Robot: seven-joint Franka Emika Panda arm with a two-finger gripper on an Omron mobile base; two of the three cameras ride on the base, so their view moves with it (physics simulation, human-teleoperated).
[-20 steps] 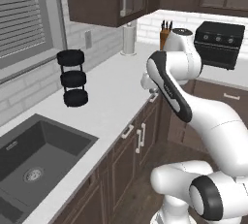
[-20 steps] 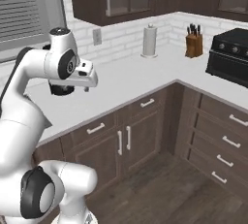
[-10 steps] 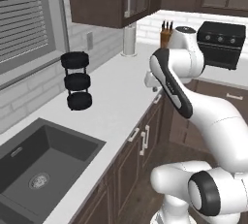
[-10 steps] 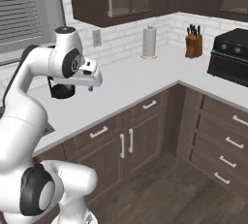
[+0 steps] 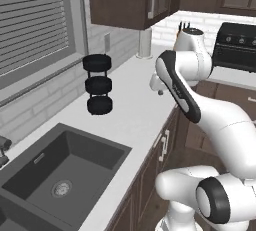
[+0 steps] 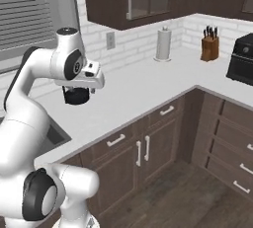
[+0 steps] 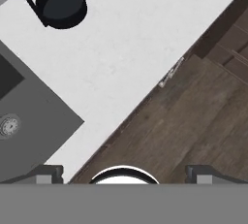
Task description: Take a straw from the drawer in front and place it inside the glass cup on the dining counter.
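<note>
Claw spread wide, holding nothing, raised above the white L-shaped counter near its front edge. Dark brown shallow drawers with slim silver bar handles sit shut under the counter. Black three-tier round rack stands beyond the dark sink.

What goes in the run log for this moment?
gripper: open, empty | over worktop edge by sink | drawer: shut | straw: not yet fetched

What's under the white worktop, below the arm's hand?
Under the white worktop are dark brown cabinet doors and a drawer with silver handles, all shut, so their contents are hidden.
</note>
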